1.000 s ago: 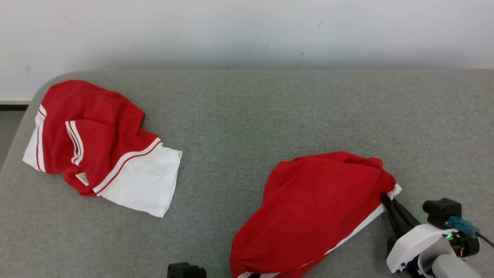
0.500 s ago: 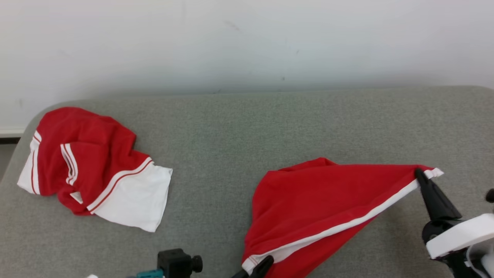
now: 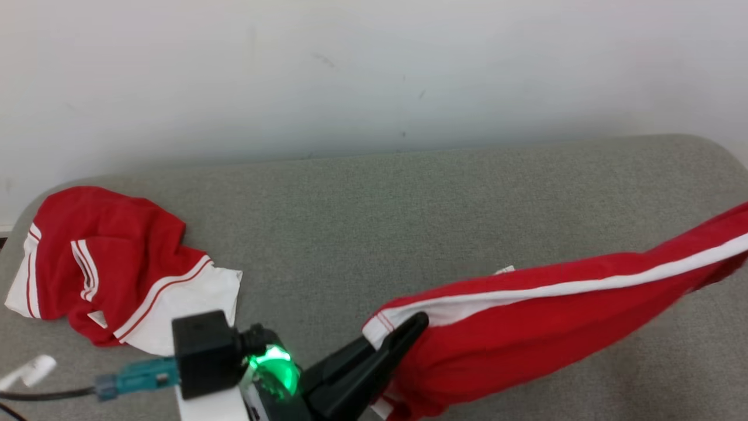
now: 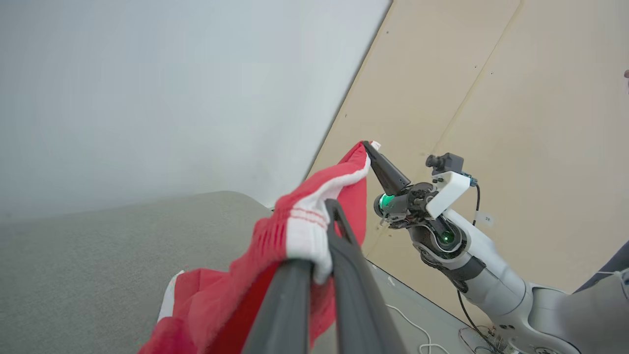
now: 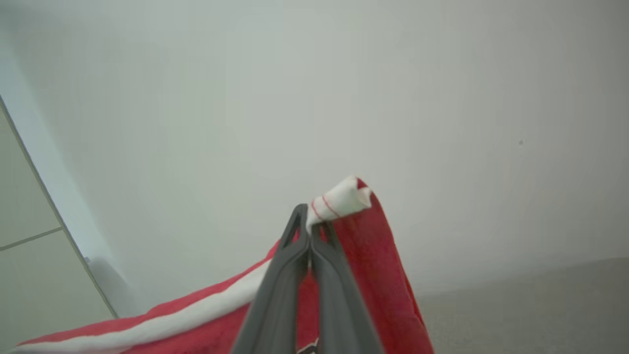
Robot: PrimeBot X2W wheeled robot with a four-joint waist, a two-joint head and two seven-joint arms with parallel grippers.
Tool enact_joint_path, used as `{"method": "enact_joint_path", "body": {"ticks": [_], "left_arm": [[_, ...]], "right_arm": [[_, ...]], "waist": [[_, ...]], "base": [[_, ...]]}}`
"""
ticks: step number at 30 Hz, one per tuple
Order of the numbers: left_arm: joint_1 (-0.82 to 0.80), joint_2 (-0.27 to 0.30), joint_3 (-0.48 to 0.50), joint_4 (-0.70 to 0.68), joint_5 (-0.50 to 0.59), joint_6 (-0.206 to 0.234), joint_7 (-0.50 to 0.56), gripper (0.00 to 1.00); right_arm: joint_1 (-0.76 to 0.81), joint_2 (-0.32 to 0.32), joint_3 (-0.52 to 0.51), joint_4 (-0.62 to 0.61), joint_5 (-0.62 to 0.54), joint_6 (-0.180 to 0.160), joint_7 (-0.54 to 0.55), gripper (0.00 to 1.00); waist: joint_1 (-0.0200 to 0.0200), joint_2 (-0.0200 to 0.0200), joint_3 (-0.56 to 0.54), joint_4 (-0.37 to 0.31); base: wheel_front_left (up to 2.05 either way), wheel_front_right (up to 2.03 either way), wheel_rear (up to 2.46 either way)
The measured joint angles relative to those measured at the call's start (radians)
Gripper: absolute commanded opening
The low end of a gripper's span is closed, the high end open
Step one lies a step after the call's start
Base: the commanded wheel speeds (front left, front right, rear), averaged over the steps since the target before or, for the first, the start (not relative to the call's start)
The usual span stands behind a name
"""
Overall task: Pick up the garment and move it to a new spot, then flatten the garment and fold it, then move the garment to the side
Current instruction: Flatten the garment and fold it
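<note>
The garment [image 3: 526, 327] is red with a white stripe and hangs stretched above the grey cushion [image 3: 374, 222], running from lower centre to the right edge of the head view. My left gripper [image 3: 416, 323] is shut on its white-hemmed left corner. In the left wrist view, that gripper [image 4: 322, 228] pinches the hem, and the garment [image 4: 356, 196] spans across to my right gripper [image 4: 367, 146], shut on the far corner. The right wrist view shows the right gripper [image 5: 309, 219] clamped on a white corner of the garment [image 5: 373, 255].
A second red-and-white garment [image 3: 111, 269] lies crumpled at the cushion's left end. A white wall [image 3: 374, 58] stands behind the cushion. Beyond the cushion's right end are a beige panel [image 4: 516, 98] and a white cable [image 4: 417, 324] on the floor.
Both grippers have risen and drawn apart, pulling the bunched garment taut. The right one went off the head view's right edge. The head camera has also shifted.
</note>
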Motion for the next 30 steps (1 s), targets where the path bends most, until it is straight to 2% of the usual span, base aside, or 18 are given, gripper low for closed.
{"method": "enact_joint_path", "body": {"ticks": [6, 10, 14, 19, 21, 24, 27, 30], "left_arm": [[-0.149, -0.008, 0.049, -0.058, -0.03, 0.041, 0.08, 0.0], [-0.317, 0.002, 0.081, 0.017, -0.022, 0.042, 0.144, 0.0], [-0.525, 0.0, 0.106, 0.17, 0.005, 0.029, 0.187, 0.0], [-0.819, -0.018, 0.108, 0.426, 0.082, -0.005, 0.189, 0.0], [-0.935, -0.031, 0.102, 0.524, 0.118, -0.014, 0.168, 0.0], [-1.103, -0.058, 0.085, 0.671, 0.174, -0.023, 0.12, 0.0], [-1.266, -0.082, 0.061, 0.81, 0.246, -0.031, 0.029, 0.0], [-1.409, -0.1, 0.039, 0.941, 0.296, -0.034, -0.058, 0.0]], "right_arm": [[0.044, 0.064, -0.18, -0.205, 0.006, 0.0, 0.103, 0.0], [-0.068, 0.128, -0.236, -0.171, -0.035, 0.0, 0.212, 0.0], [-0.311, 0.233, -0.239, -0.045, -0.115, 0.0, 0.349, 0.0], [-0.708, 0.407, -0.265, 0.198, -0.305, 0.0, 0.492, 0.0], [-0.868, 0.47, -0.294, 0.299, -0.394, 0.0, 0.511, 0.0], [-1.087, 0.504, -0.343, 0.432, -0.503, 0.0, 0.489, 0.0], [-1.259, 0.514, -0.384, 0.555, -0.569, 0.0, 0.423, 0.0], [-1.402, 0.514, -0.376, 0.684, -0.557, 0.0, 0.351, 0.0]], "waist": [[0.0, 0.0, 0.04, -0.003], [0.0, 0.0, 0.096, -0.006], [0.0, 0.0, 0.175, -0.01], [0.0002, 0.0, 0.295, -0.019], [0.0002, 0.0, 0.346, -0.025], [0.0002, 0.0, 0.421, -0.035], [0.0003, 0.0, 0.492, -0.045], [0.0003, 0.0, 0.561, -0.053]], "base": [[0.0, 0.0, 0.0], [0.0, 0.0, 0.0], [0.0, 0.0, 0.0], [0.0, 0.0, 0.0], [0.0, 0.0, 0.0], [0.0, 0.0, 0.0], [0.0, 0.0, 0.0], [0.0, 0.0, 0.0]]}}
